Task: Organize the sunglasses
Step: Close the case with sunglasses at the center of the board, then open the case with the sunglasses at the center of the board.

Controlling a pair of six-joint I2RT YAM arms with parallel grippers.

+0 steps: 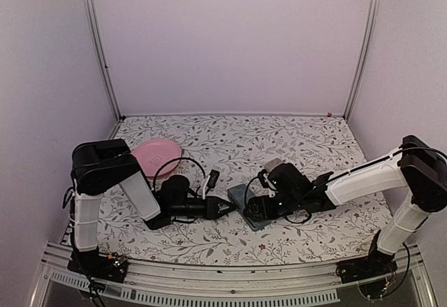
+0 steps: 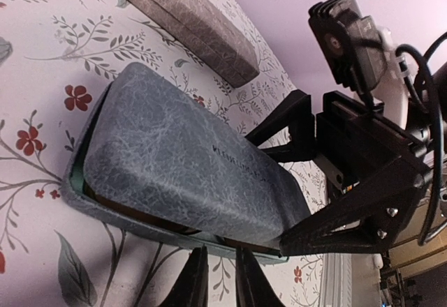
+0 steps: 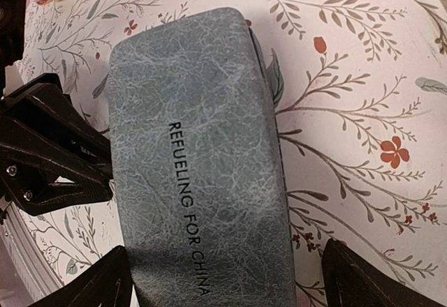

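Right, from above: left tool [image 1: 227, 208] and right tool [image 1: 253, 211] meet mid-counter [image 1: 307, 139] at the blue-grey case [image 1: 239, 195], with a pink plate [image 1: 157, 155] back left. Left wrist view: left tool pressed nearly together, nipping the case's near rim. The lid [image 2: 174, 153] sits a crack ajar, and a brown case [image 2: 192, 21] lies beyond, apart. Right wrist view: right tool spread wide, fingers either side of the lettered lid, not gripping. The sunglasses are hidden, can't tell where.
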